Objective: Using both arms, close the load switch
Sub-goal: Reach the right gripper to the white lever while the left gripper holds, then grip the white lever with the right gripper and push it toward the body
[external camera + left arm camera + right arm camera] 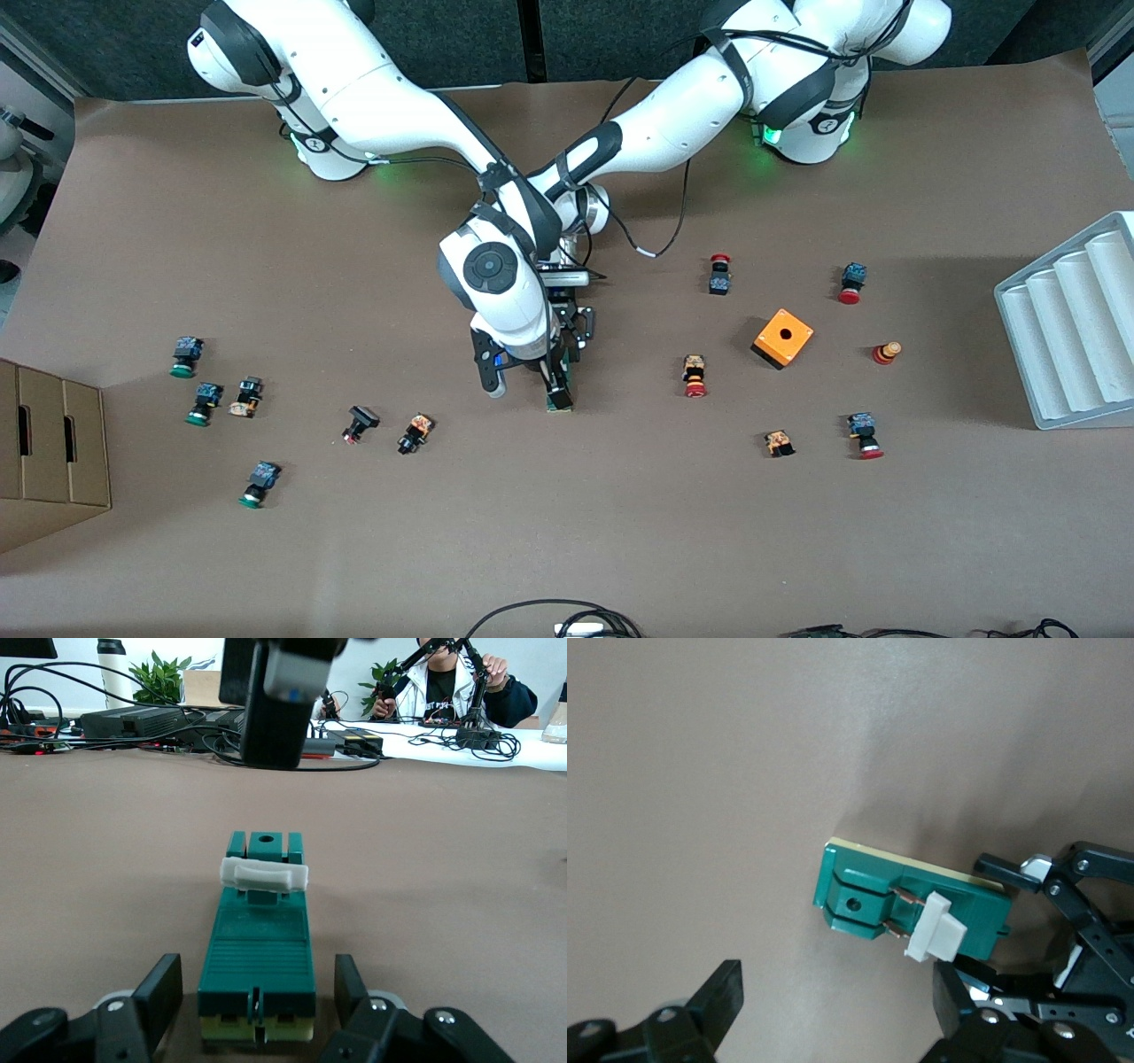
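Note:
The load switch (560, 396) is a narrow dark-green block lying flat on the brown table near its middle. In the left wrist view the load switch (259, 943) runs away from the camera, its white sliding piece (264, 875) toward the end nearer the front camera. My left gripper (257, 997) is open, low at the table, one finger on each side of the switch's other end with a gap on both sides. My right gripper (521, 377) is open above the table beside the switch. In the right wrist view one fingertip (957, 992) is close to the white piece (932, 930).
An orange cube with a hole (782, 338) and several red-capped push buttons lie toward the left arm's end. Several green-capped buttons lie toward the right arm's end, near a cardboard box (49, 452). A white ridged tray (1072, 328) stands at the table's edge.

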Controlling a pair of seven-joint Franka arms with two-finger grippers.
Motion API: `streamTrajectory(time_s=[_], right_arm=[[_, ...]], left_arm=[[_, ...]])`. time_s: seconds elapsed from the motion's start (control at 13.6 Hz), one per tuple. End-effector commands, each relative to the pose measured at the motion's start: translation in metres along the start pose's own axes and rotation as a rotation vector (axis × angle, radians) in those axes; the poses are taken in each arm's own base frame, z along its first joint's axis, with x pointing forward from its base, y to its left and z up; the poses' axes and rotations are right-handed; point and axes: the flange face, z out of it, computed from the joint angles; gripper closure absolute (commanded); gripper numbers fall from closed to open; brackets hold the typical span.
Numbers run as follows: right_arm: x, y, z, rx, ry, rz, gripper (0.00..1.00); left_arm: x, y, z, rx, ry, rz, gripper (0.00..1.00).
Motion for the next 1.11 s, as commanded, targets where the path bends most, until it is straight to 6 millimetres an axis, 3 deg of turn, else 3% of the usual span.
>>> streamTrajectory(time_s=[0.0, 0.44, 0.96, 1.03], right_arm=[[0.001, -0.003, 0.01, 0.001, -0.009, 0.059, 0.14], [0.004, 0.014, 0.028, -0.036, 0.009, 0.062, 0.25], [0.002, 0.014, 0.013, -0.071, 0.012, 0.061, 0.3], [0.002, 0.015, 0.013, -0.082, 0.016, 0.061, 0.35]], left_arm=[[-0.002, 0.005, 0.001, -0.007, 0.032, -0.012, 0.22], [-0.002, 0.005, 0.001, -0.005, 0.032, -0.014, 0.22], [-0.002, 0.004, 0.001, -0.004, 0.034, -0.012, 0.23], [-0.001, 0.005, 0.001, -0.004, 0.035, -0.014, 0.23]])
